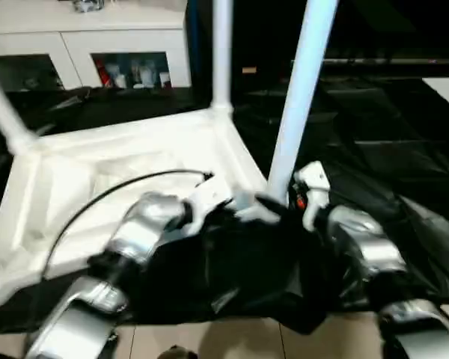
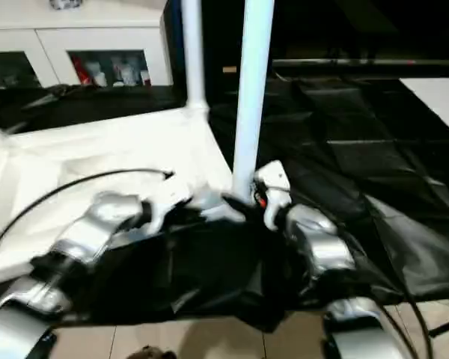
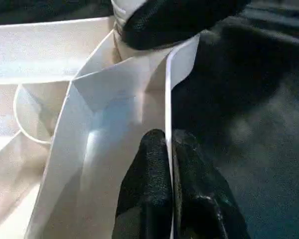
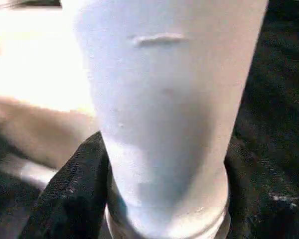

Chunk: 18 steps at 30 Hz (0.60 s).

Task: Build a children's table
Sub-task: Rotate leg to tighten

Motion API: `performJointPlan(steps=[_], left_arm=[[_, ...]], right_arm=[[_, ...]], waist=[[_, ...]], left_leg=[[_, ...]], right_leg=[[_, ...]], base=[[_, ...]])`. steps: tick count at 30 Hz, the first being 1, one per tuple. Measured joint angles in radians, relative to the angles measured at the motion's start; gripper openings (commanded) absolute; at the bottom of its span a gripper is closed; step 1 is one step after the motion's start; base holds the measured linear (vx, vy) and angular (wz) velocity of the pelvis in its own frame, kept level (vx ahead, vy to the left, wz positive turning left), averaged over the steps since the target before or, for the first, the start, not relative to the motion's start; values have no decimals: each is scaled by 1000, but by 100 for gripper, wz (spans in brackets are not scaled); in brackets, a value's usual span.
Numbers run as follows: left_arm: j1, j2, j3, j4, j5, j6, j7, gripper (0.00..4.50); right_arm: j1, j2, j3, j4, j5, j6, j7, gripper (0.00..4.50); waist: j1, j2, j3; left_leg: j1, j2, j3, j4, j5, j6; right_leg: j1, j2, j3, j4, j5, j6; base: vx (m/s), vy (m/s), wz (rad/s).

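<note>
Left eye view: the tabletop (image 1: 127,172) is seen lying underside up on the black-draped work table (image 1: 404,172), with legs (image 1: 303,90) standing in its corner sockets. The near side wall of the tabletop is pinched by the left gripper (image 3: 168,164), fingers nearly shut. The nearest leg's base is clasped between the right gripper (image 1: 288,198) fingers, spread about halfway.

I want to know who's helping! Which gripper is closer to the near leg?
Right. The right gripper has its jaws around the near leg; the left gripper pinches the tabletop rim beside it.
</note>
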Motion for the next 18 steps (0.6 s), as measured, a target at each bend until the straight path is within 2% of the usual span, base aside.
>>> performJointPlan(steps=[5, 11, 12, 16, 17, 18], left_arm=[[-91, -99, 13, 154, 13, 11, 148, 0], [-109, -119, 13, 187, 14, 4, 173, 0], [-110, -118, 13, 188, 14, 1, 172, 0], [-108, -99, 17, 190, 14, -17, 167, 0], [-107, -90, 21, 190, 14, -23, 161, 0], [-103, -84, 22, 185, 14, -28, 155, 0]], right_arm=[[-85, 83, -45, 114, -13, -3, -284, 272], [-98, 99, -57, 140, -33, -24, -321, 272], [-99, 102, -61, 143, -32, -27, -321, 328], [-99, 112, -74, 153, -19, -44, -294, 344], [-98, 111, -74, 154, -15, -47, -280, 373], [-98, 106, -74, 153, -11, -47, -267, 373]], waist=[[2, 0, 0], [5, 1, 0], [5, 1, 0], [2, 0, 0], [-1, 0, 0], [-2, 0, 0]], left_leg=[[0, -1, 0, 0, 0, 0], [0, -2, 0, 0, 0, 0], [0, -2, 0, 0, 0, 0], [-1, -1, -1, -1, 0, 0], [-2, -1, -1, -1, 0, 0], [-2, -1, -1, -1, 0, 0]], right_leg=[[2, -1, 1, -3, 1, -1], [4, -1, 0, -4, 2, -1], [4, -1, 0, -3, 3, -1], [2, -1, -1, -3, 3, -1], [0, -1, -1, -3, 5, 1], [-1, -1, -1, -3, 6, 2]], base=[[0, 0, 0], [0, 0, 0], [0, 0, 0], [0, 0, 0], [0, 0, 0], [0, 0, 0]])
